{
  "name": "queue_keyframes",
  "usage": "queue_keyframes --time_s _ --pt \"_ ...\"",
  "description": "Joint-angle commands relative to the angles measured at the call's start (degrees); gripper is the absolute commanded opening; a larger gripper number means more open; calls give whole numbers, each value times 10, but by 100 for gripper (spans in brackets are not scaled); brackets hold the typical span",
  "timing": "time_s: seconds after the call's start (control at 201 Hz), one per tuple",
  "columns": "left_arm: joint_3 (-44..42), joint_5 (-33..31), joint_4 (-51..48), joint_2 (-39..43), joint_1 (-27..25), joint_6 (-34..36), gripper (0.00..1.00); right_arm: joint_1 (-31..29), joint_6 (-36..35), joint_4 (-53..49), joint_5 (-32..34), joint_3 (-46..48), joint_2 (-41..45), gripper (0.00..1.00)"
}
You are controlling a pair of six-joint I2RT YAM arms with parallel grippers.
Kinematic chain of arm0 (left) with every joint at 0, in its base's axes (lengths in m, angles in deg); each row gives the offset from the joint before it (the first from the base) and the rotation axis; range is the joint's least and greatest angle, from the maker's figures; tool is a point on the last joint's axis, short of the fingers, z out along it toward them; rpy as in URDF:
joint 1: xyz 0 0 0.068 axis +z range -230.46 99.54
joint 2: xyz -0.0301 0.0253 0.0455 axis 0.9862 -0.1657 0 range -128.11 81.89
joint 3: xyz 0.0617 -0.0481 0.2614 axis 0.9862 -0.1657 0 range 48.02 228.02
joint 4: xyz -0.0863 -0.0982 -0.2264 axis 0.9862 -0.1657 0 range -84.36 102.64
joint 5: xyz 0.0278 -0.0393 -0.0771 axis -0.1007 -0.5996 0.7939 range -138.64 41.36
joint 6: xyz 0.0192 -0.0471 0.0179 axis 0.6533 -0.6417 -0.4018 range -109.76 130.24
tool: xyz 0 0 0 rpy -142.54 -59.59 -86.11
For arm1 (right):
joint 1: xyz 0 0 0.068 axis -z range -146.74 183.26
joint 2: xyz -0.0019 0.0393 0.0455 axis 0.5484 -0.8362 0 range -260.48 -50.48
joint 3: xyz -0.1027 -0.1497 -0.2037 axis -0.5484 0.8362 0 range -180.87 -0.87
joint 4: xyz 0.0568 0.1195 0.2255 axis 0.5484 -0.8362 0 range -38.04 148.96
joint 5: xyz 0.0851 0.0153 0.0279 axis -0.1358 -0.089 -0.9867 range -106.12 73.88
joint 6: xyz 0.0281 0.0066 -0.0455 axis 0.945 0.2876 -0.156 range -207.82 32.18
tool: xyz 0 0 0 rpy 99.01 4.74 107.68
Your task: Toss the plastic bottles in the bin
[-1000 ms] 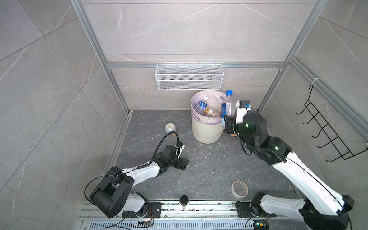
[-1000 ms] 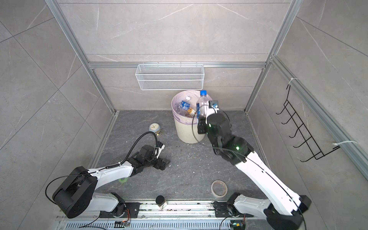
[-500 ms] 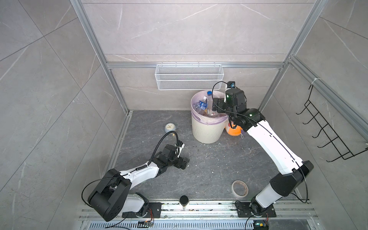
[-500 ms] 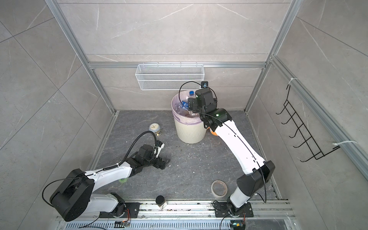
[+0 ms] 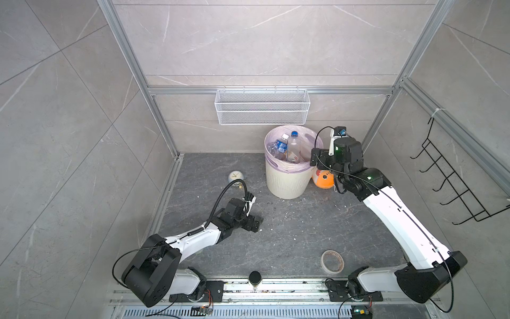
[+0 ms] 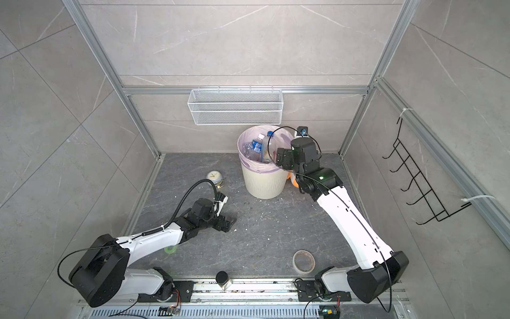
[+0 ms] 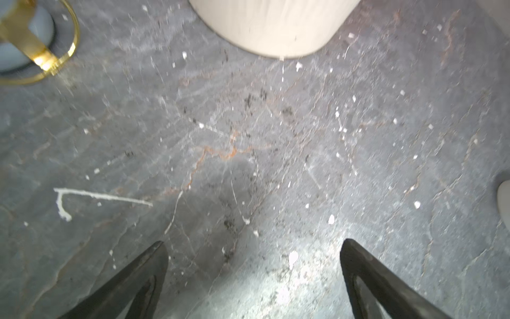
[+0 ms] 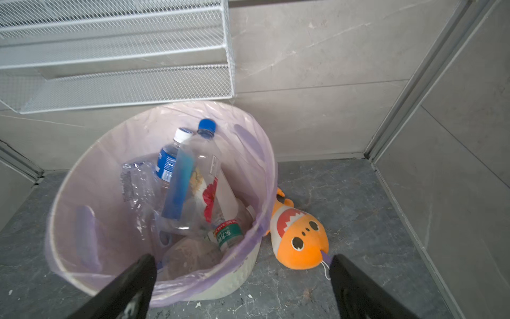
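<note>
Top views. The bin (image 5: 287, 179) stands upright at the back of the grey surface (image 5: 289, 229), below a white wire basket (image 5: 262, 110) on the wall. The plastic bottles (image 5: 293, 149) that can be seen are all inside the bin; a blue cap and a white cap show above the pink bag. The right claw (image 5: 316, 160) hangs at the bin's right rim, and an orange plush toy (image 5: 323, 178) lies on the surface just beside the bin. The left claw (image 5: 255, 222) sits low over the surface, well apart from the bin. A grey clock (image 5: 235, 175) stands left of the bin, and a tape roll (image 5: 332, 261) lies near the front edge.

Left wrist view. The left claw (image 7: 253, 243) is spread wide with nothing between its fingers, only bare speckled surface. The bin's base (image 7: 273, 27) and the clock's gold stand (image 7: 24, 41) lie beyond it.

Right wrist view. The right claw (image 8: 242, 258) is spread wide and grips nothing. It looks down into the bin (image 8: 105, 193), where the bottles (image 8: 193, 179) lie heaped, some crushed, one leaning upright. The plush toy (image 8: 300, 240) touches the bin's side.
</note>
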Motion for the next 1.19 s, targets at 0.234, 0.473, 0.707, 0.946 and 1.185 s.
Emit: queue_keyframes --time_s 0.234,0.473,0.707,0.946,1.185 --pt "42 39 30 31 70 -67 100 61 44 15 -62 94 32 99" --pt "56 64 48 41 125 -101 100 87 57 33 -86 147 31 99" --pt "46 67 67 63 165 -130 100 104 57 38 -98 171 34 99" --pt "51 41 57 73 186 -147 100 123 71 47 -100 198 25 100" --pt "65 -21 29 90 201 -154 100 133 80 67 -92 237 22 99"
